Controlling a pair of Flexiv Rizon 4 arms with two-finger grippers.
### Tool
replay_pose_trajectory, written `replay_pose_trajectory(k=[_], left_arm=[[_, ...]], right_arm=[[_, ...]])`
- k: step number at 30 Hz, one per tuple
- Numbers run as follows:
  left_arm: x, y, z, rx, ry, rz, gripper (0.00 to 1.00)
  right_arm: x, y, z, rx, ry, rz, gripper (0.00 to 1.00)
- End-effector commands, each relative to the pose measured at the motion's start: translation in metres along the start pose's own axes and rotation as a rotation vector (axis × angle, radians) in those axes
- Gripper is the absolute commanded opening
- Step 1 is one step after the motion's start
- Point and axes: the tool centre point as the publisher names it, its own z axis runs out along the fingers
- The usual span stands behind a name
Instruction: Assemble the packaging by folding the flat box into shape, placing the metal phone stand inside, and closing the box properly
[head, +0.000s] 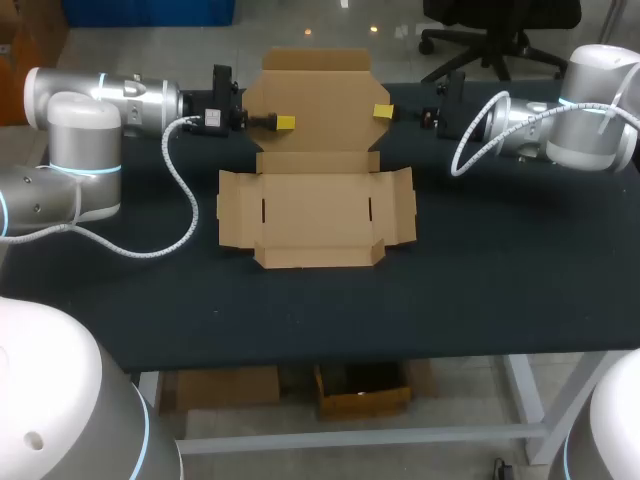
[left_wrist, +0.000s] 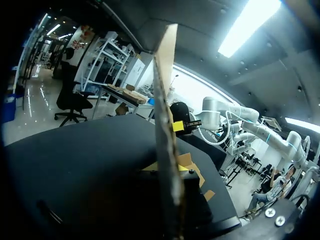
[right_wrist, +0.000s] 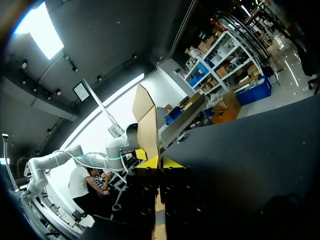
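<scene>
On my left, the left gripper (head: 283, 122) is at the left edge of the raised rear panel (head: 318, 100) of the flat brown cardboard box (head: 315, 215). One yellow tip lies on the panel's near face. In the left wrist view the board runs edge-on down between the fingers, so I read that gripper as pinched on the panel.

In the middle, the rest of the box lies flat on the black table (head: 500, 260). The base is open and the two side flaps (head: 240, 210) are spread out beside it. The rear panel stands up from the far crease, roughly upright. I can't find the metal phone stand in any view, so the job looks to be early in the folding.

On my right, the right gripper (head: 383, 111) mirrors the left one at the panel's right edge. Its wrist view shows both yellow tips against the board from either side, so it is clamped on the rear panel too.

To do this fold well, I would move both arms together at the same height and pace, so the panel turns about its crease without twisting. I would keep the grip near the edges and light enough not to crush the corrugation. I would also watch that the base doesn't slide or lift off the table, since nothing is pinning it down. One arm running ahead of the other could skew the panel or tear the crease.
</scene>
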Motion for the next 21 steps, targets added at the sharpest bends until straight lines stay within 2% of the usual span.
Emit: replay_pose_trajectory(k=[1, 2, 5, 6, 7, 8, 14, 17, 18, 21], left_arm=[[-0.007, 0.001, 0.002, 0.003, 0.016, 0.002, 0.00], [-0.008, 0.001, 0.002, 0.004, 0.017, 0.003, 0.00], [-0.010, 0.001, 0.002, 0.006, 0.023, 0.004, 0.00], [-0.010, 0.000, 0.002, 0.007, 0.024, 0.004, 0.00], [-0.011, 0.000, 0.001, 0.007, 0.024, 0.005, 0.00], [-0.012, -0.001, 0.001, 0.008, 0.023, 0.005, 0.00], [-0.014, -0.010, -0.002, 0.008, 0.020, 0.026, 0.00], [-0.015, -0.016, -0.001, 0.008, 0.020, 0.045, 0.00], [-0.015, -0.018, -0.001, 0.008, 0.020, 0.049, 0.00], [-0.017, -0.025, 0.001, 0.010, 0.019, 0.067, 0.00]], right_arm=[[-0.003, 0.001, 0.001, -0.002, 0.021, 0.002, 0.00], [-0.003, 0.001, 0.001, -0.003, 0.023, 0.003, 0.00], [-0.004, 0.002, 0.000, -0.002, 0.025, 0.009, 0.59], [-0.004, 0.002, -0.001, -0.001, 0.022, 0.010, 0.83], [-0.003, 0.003, -0.003, 0.002, 0.010, 0.009, 0.93], [-0.002, 0.004, -0.005, 0.006, -0.003, 0.008, 0.98], [0.010, 0.005, -0.030, 0.019, -0.101, 0.001, 1.00], [0.019, 0.005, -0.042, 0.019, -0.136, -0.010, 0.97], [0.023, 0.004, -0.044, 0.023, -0.150, -0.015, 0.95], [0.033, 0.003, -0.054, 0.040, -0.187, -0.028, 0.80]])
